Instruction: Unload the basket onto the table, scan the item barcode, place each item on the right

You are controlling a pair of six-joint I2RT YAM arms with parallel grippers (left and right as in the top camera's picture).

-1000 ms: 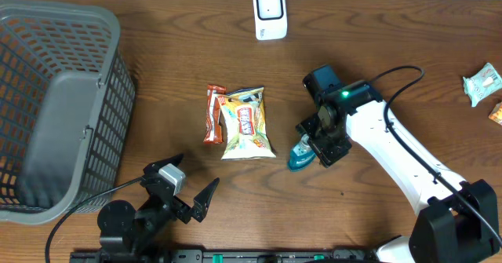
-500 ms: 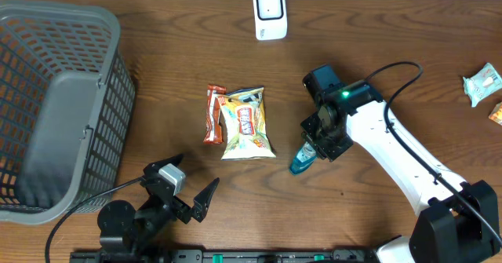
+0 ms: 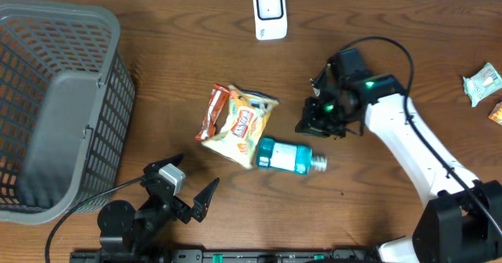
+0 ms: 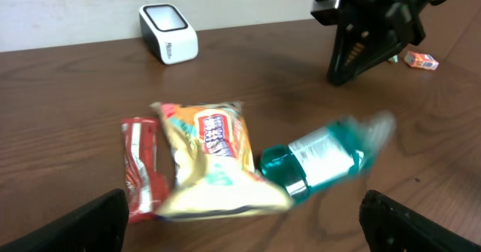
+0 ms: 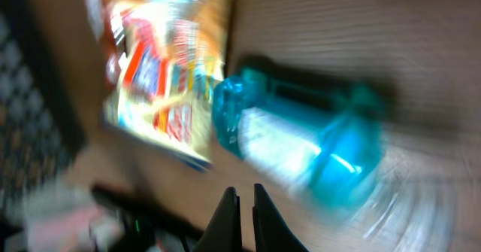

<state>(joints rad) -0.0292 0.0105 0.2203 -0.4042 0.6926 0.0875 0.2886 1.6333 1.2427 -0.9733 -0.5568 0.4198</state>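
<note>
A teal bottle [image 3: 284, 155] lies flat on the wooden table, its base against a yellow snack bag [image 3: 239, 126]; it also shows as the bottle [image 4: 323, 156] [image 5: 301, 147], blurred in both wrist views. A red bar [image 3: 213, 112] lies beside the bag. The white scanner [image 3: 269, 12] stands at the far edge. My right gripper [image 3: 312, 124] hovers just above and right of the bottle, shut [image 5: 244, 194] with nothing between its fingers. My left gripper [image 3: 188, 188] rests open [image 4: 244, 222] near the front edge, apart from everything.
A grey plastic basket [image 3: 55, 106] fills the left side. Two small packets [image 3: 482, 82] lie at the far right edge. The right arm's cable loops over the table behind the gripper.
The right gripper closed fully and pulled toward the far edge without the bottle. The bottle dropped flat and slid left, knocking the snack bag and red bar askew. The left arm stayed still.
</note>
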